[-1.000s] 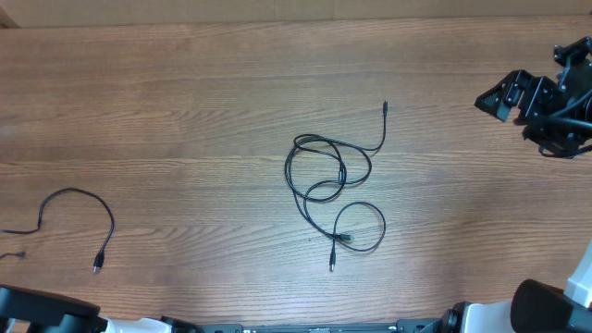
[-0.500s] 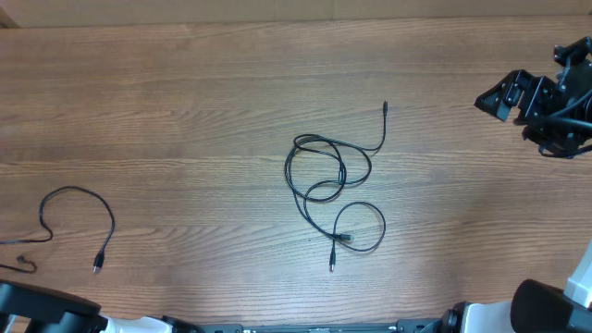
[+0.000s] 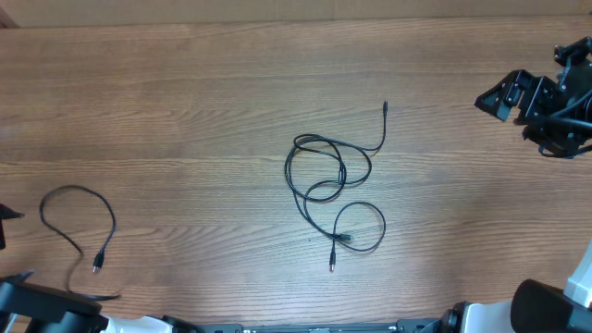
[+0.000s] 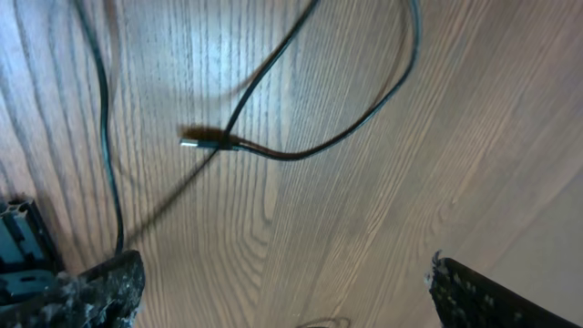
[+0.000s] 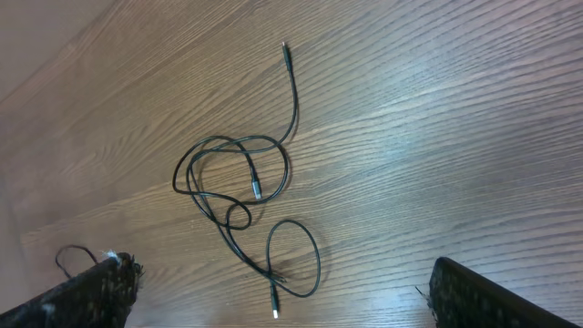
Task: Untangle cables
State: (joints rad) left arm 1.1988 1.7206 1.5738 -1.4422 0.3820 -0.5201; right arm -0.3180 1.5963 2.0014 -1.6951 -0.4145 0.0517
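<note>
A knotted bundle of thin black cables [image 3: 331, 190] lies mid-table, with plug ends at the upper right [image 3: 385, 106] and the bottom [image 3: 332, 266]. It also shows in the right wrist view [image 5: 239, 178]. A separate black cable [image 3: 79, 227] curls at the left; the left wrist view shows its plug [image 4: 202, 143] on the wood. My left gripper [image 4: 282, 296] is open above that cable, and one strand runs down to its left finger. My right gripper [image 3: 492, 100] is open and empty at the far right, well away from the bundle; its fingers also show in the right wrist view [image 5: 282, 301].
The wooden table [image 3: 185, 111] spreads bare around the cables. The arm bases and their thicker wires sit along the front edge [image 3: 305, 326] and at the right [image 3: 564, 120].
The left cable's loose end has swung from the left edge down toward the front edge, and its curve has shifted. The bundle and the right arm have not moved.
</note>
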